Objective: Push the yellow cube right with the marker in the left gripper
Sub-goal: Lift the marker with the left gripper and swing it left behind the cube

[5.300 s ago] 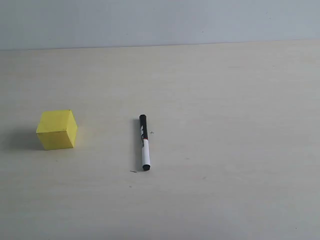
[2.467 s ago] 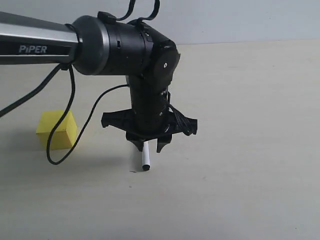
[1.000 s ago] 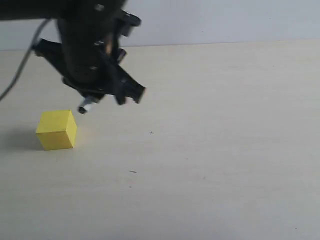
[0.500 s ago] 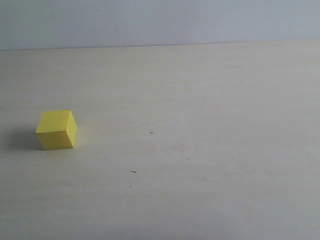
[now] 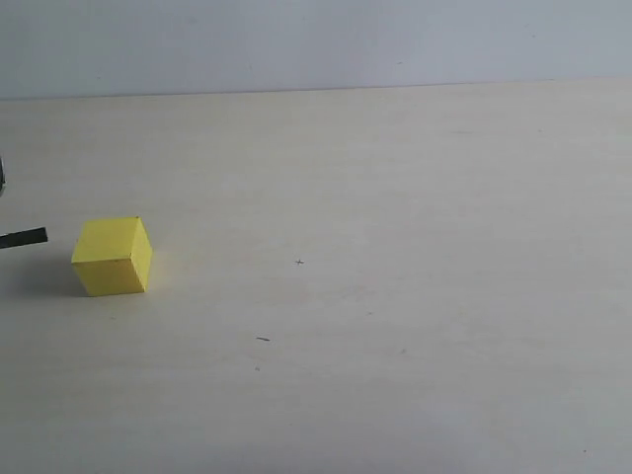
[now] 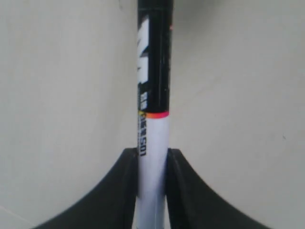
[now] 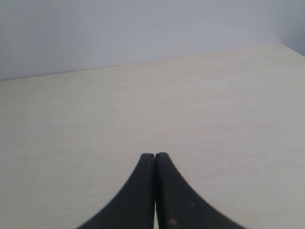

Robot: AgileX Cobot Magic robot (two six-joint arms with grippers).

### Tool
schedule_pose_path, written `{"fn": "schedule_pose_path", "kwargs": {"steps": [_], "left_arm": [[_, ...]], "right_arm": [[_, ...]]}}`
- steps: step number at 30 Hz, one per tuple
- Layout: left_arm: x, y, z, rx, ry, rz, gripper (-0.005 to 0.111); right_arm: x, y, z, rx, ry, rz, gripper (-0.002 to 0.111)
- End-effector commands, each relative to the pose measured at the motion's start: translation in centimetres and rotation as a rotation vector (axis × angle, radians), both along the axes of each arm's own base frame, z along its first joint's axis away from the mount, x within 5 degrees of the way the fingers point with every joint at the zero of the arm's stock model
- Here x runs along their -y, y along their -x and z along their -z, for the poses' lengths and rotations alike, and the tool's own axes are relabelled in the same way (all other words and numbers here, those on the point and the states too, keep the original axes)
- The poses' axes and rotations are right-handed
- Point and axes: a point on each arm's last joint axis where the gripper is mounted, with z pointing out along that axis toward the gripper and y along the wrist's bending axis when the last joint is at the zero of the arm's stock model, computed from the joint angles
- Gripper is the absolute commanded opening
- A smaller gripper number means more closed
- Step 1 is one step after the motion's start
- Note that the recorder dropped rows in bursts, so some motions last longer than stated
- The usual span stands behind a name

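Note:
The yellow cube (image 5: 113, 256) sits on the pale table at the left of the exterior view. Just left of it, a black tip of the marker (image 5: 25, 238) pokes in from the left edge, a small gap from the cube. In the left wrist view the marker (image 6: 153, 95) runs straight out from my left gripper (image 6: 152, 155), whose black fingers are shut on its white barrel. The left gripper's body is outside the exterior view. My right gripper (image 7: 155, 156) is shut with nothing in it, over bare table, and is absent from the exterior view.
The pale table (image 5: 395, 247) stretches to the right of the cube, with only small dark specks (image 5: 263, 339) on it. A grey wall (image 5: 316, 39) stands behind the table's far edge.
The left gripper picked the marker off the table, swung left and left the exterior view. Now the marker's black tip has come back in at the left edge, beside the cube. The cube has not moved.

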Motion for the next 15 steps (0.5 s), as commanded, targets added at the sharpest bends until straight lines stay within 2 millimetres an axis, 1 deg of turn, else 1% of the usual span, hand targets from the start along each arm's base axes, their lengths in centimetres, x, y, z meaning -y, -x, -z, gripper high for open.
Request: {"fn": "schedule_pose_path", "kwargs": {"steps": [1, 3, 4, 8, 11, 15], "left_arm": [[0.1, -1.1, 1.9, -0.013, -0.003, 0.108, 0.0], [-0.4, -1.2, 2.7, -0.06, -0.019, 0.158, 0.0], [-0.9, -1.1, 2.8, -0.077, -0.027, 0.186, 0.0], [-2.2, -1.0, 2.7, -0.084, -0.026, 0.181, 0.0], [-1.7, -1.2, 2.8, -0.057, 0.0, 0.188, 0.0], [0.6, -1.5, 2.9, -0.028, 0.051, 0.207, 0.0]], "right_arm": [[0.0, 0.0, 0.1, 0.007, -0.002, 0.003, 0.0], [0.0, 0.0, 0.1, 0.007, -0.002, 0.003, 0.0], [0.0, 0.0, 0.1, 0.007, -0.002, 0.003, 0.0], [0.0, 0.0, 0.1, 0.007, -0.002, 0.003, 0.0], [0.0, 0.0, 0.1, 0.007, -0.002, 0.003, 0.0], [0.0, 0.0, 0.1, 0.007, -0.002, 0.003, 0.0]]}}
